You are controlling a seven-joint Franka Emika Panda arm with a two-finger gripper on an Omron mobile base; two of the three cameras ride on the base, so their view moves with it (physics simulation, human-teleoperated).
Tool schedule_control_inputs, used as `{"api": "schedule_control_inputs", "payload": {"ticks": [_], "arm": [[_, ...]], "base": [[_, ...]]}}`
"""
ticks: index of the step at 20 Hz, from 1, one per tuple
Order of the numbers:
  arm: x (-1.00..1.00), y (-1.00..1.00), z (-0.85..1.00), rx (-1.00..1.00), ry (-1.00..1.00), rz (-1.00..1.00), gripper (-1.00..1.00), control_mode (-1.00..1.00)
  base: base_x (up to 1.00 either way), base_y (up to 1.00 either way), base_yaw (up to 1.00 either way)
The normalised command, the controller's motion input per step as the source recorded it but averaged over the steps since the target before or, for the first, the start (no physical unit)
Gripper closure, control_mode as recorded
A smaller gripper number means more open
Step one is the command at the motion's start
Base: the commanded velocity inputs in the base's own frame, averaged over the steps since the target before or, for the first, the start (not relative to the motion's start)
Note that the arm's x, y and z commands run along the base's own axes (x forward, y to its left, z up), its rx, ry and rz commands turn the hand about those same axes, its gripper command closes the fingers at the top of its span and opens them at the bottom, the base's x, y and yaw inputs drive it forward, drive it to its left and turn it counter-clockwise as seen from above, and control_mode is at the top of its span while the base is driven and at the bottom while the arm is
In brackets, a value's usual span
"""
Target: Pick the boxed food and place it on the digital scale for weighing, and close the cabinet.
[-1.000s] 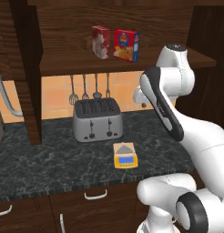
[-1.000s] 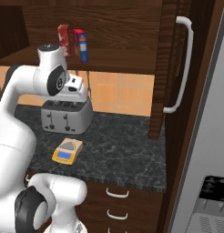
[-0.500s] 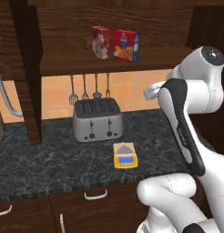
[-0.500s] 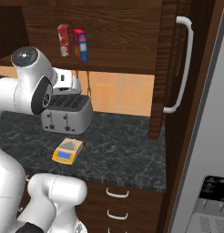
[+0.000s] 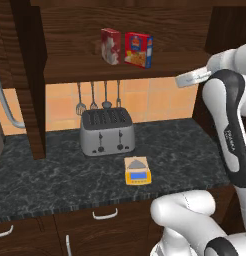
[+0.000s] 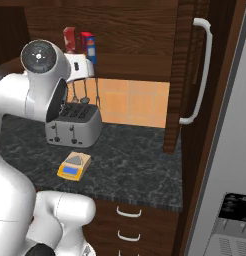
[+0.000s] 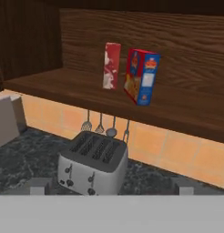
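The boxed food [image 5: 138, 50] stands upright on the open cabinet's shelf [image 5: 160, 66], a wide red box with a blue side [image 7: 142, 76]. My gripper [image 5: 182, 79] hangs at shelf height to the right of it, well apart. In the hand view its fingertips [image 7: 40, 186] stand wide apart at the bottom, open with nothing between them, and the box is up ahead. The yellow digital scale [image 5: 137, 171] lies on the dark counter in front of the toaster, bare on top. The cabinet's right door [image 6: 187, 75] stands swung open, with its long silver handle [image 6: 202, 70].
A narrower red-and-white box [image 5: 111, 46] stands just left of the boxed food. A silver toaster [image 5: 106, 131] sits under the shelf, with utensils [image 5: 98, 95] hanging above it. The left cabinet door [image 5: 34, 80] also stands open. Drawers [image 6: 127, 212] run below the counter.
The arm has risen and swung to the right in the left base view, lifting the gripper from toaster level to shelf height. Its jaws have spread wider.
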Motion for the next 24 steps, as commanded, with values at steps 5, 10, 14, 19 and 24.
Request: {"api": "schedule_control_inputs", "payload": {"ticks": [5,10,14,19,24], "arm": [[0.18,-0.05,0.45,0.18,-0.21,0.11,-1.00,-1.00],[0.57,0.02,0.09,0.08,-0.21,0.03,-1.00,-1.00],[0.61,0.03,0.00,0.00,-0.12,0.00,-1.00,-1.00],[0.53,0.00,0.00,0.01,-0.14,0.03,-1.00,-1.00],[0.54,0.00,0.00,0.03,-0.06,0.05,-1.00,-1.00]], "base": [[0.00,0.00,0.00],[0.00,0.00,0.00],[0.00,0.00,0.00],[0.00,0.00,0.00],[0.00,0.00,0.00]]}}
